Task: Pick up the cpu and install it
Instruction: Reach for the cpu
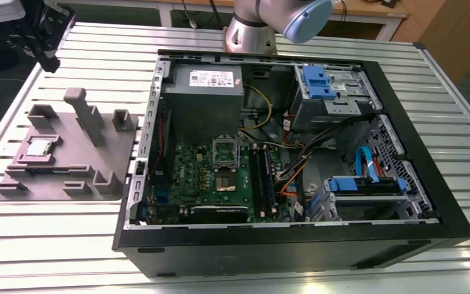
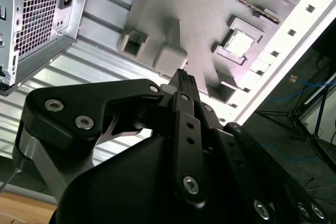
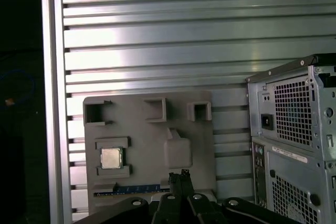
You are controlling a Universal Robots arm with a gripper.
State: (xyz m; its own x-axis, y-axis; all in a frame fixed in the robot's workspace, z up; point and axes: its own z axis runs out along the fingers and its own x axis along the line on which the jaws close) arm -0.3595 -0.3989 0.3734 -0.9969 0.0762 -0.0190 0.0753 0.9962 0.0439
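One cpu (image 1: pixel 39 147) lies flat in the grey tray (image 1: pixel 71 158), at 6 o'clock in the exterior view from the gripper (image 3: pixel 178 173), well apart, fingers pinched together on nothing.

slatted metal table (image 1: pixel 55 245) bears grey fixture (image 1: pixel 71 166) beside computer case (image 1: pixel 300 248).

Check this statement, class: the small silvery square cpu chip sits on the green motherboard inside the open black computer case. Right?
No. The small silvery square cpu chip lies in the grey moulded tray on the slatted metal table, outside the open black computer case, as the exterior view shows.
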